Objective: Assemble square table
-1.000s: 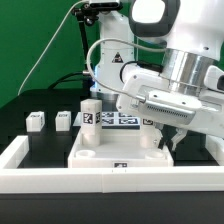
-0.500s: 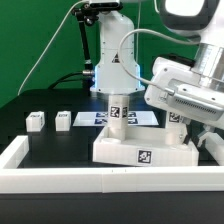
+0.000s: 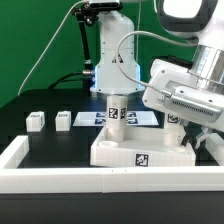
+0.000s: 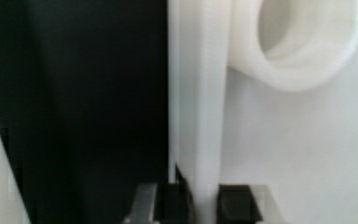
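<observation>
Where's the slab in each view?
Exterior: slab sits low centre, a tagged leg upright on it.
Wrist: slab fills the pale half, round hole showing.
Shared landmark: end effector, shut on the slab's edge.

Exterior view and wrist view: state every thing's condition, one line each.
slab, lying flat, two legs standing on it.
claw, shut on the slab's edge.
tagged leg, upright on the slab.
leg beside the arm, upright on the slab, partly hidden.
outer loose leg, lying on the table, untouched.
inner loose leg, same.
</observation>
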Controlling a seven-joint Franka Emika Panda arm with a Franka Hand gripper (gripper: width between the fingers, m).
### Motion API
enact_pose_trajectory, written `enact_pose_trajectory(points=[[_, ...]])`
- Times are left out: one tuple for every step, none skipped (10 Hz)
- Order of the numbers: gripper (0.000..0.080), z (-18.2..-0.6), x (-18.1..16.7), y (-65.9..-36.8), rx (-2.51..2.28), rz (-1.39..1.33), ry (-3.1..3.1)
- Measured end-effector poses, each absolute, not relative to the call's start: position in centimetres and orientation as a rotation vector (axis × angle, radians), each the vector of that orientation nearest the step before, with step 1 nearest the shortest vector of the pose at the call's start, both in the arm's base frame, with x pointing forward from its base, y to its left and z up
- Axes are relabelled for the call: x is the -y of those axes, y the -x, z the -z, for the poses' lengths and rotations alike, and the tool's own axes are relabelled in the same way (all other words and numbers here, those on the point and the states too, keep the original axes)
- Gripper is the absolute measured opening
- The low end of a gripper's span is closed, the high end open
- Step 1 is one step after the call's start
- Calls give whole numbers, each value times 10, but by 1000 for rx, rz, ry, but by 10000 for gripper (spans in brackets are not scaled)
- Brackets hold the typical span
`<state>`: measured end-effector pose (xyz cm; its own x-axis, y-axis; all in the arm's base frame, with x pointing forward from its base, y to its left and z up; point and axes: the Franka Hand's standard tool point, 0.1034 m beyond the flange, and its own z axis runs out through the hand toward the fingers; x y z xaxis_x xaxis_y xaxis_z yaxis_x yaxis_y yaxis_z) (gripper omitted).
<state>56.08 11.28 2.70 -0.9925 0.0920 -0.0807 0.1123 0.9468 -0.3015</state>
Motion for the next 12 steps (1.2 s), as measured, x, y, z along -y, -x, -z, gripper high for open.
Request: enact_pose_trajectory(points=[[64, -27, -122, -559, -3041, 477, -140], [64, -27, -124, -558, -3044, 471, -121], [64, -27, -124, -561, -3048, 453, -73], [64, -27, -124, -565, -3046, 412, -18], [64, -27, -123, -567, -3045, 387, 2], [64, -26, -117, -571, -3036, 318, -1], [64, -25, -113, -569, -3041, 340, -26], [64, -25, -115, -569, -3042, 340, -22], [64, -25, -115, -569, -3044, 345, -27], [64, -24, -119, -568, -3050, 361, -29], [64, -23, -124, -568, -3059, 383, -23], [64, -23, -128, -569, -3070, 415, -16]])
